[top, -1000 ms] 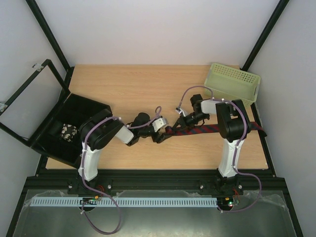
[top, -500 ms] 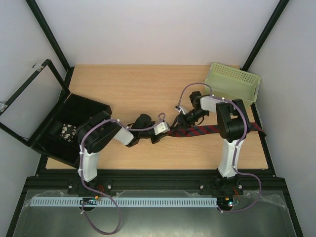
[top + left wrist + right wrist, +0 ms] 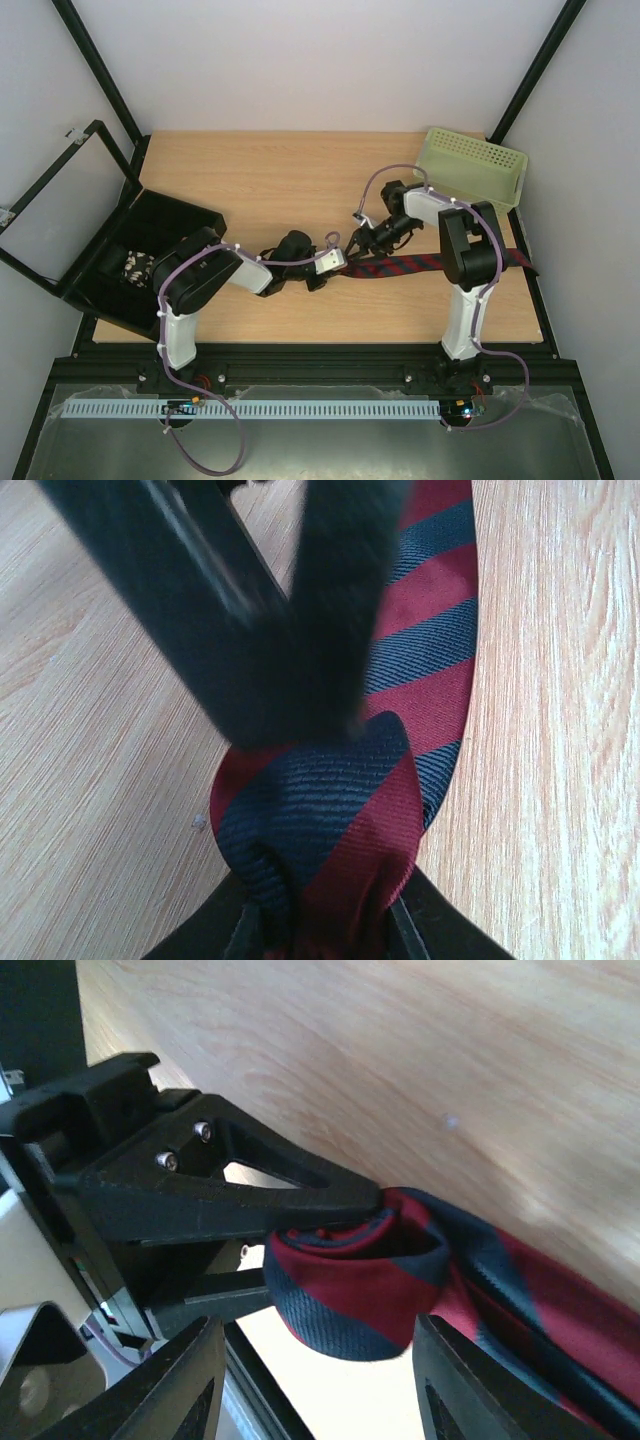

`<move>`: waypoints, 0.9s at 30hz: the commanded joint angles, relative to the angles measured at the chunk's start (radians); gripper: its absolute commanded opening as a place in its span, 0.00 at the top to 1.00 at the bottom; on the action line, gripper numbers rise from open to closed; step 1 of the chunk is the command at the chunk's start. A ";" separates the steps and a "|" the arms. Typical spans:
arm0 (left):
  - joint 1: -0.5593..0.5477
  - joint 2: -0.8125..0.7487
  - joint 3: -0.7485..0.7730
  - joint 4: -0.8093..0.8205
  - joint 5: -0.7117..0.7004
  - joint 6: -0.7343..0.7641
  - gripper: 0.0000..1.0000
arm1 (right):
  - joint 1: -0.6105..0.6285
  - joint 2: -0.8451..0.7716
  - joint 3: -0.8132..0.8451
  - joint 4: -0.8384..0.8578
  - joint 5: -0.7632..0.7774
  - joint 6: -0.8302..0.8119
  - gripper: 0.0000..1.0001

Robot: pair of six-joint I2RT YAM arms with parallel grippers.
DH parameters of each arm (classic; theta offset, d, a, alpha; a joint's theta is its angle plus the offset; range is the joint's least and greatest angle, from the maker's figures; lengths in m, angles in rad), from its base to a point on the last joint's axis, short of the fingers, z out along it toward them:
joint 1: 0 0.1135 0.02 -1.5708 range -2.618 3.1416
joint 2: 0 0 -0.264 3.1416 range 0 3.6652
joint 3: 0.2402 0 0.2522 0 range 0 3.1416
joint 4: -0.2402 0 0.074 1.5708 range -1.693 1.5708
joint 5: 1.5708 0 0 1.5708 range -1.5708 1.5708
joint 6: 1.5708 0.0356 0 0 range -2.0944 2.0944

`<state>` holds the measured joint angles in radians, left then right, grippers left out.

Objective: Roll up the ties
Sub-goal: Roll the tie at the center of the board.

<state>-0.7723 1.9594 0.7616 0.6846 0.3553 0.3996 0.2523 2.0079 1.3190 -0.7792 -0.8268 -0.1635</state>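
A dark red tie (image 3: pixel 420 263) with navy stripes lies across the right half of the table, its far end reaching the right edge. Its left end is wound into a small roll (image 3: pixel 350 1280). My left gripper (image 3: pixel 338 264) is shut on that roll, which bulges out between its fingers in the left wrist view (image 3: pixel 320 920). My right gripper (image 3: pixel 362 240) stands open just behind the roll. In the right wrist view its fingertips (image 3: pixel 190 1380) flank the roll without touching it. The right gripper's dark fingers (image 3: pixel 250 610) cross above the tie (image 3: pixel 430 630) in the left wrist view.
A pale green perforated basket (image 3: pixel 472 168) stands at the back right corner. A black box (image 3: pixel 140 260) with its lid swung open sits at the left edge, a patterned roll (image 3: pixel 137 268) inside it. Bare wood lies behind the arms.
The left gripper has closed on the rolled end and slid slightly right. The right gripper has let go of the roll, opened and drawn back a little.
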 commanded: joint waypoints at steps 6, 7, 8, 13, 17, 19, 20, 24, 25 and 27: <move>-0.010 0.036 -0.005 -0.154 -0.049 0.001 0.83 | 0.056 0.024 -0.042 0.071 0.122 0.100 0.62; -0.010 0.036 -0.001 -0.159 -0.049 -0.001 0.83 | 0.057 0.028 -0.043 0.080 0.129 0.101 0.67; -0.010 0.037 0.000 -0.160 -0.049 0.000 0.83 | 0.057 0.030 -0.045 0.089 0.138 0.103 0.74; -0.007 0.033 0.006 -0.164 -0.046 -0.003 0.82 | 0.056 0.051 -0.035 0.089 0.160 0.090 0.99; 0.007 0.025 0.011 -0.163 -0.023 -0.014 0.76 | 0.057 0.059 -0.037 0.083 0.154 0.082 0.99; 0.015 0.004 0.011 -0.161 -0.008 -0.033 0.60 | 0.056 0.060 -0.037 0.082 0.147 0.082 0.99; 0.023 -0.019 0.003 -0.151 0.013 -0.042 0.51 | 0.056 0.061 -0.037 0.083 0.145 0.080 0.99; 0.046 -0.137 -0.040 -0.077 0.082 -0.078 0.20 | 0.056 0.077 -0.037 0.072 0.129 0.057 0.99; 0.047 -0.157 -0.044 -0.071 0.090 -0.073 0.15 | 0.056 0.079 -0.035 0.067 0.123 0.052 0.99; 0.045 -0.164 -0.039 -0.086 0.113 -0.042 0.04 | 0.055 0.080 -0.033 0.061 0.106 0.045 0.99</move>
<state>-0.7341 1.8595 0.7246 0.5980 0.4007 0.3382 0.3046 2.0396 1.2934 -0.6910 -0.7670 -0.0887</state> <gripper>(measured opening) 0.881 0.042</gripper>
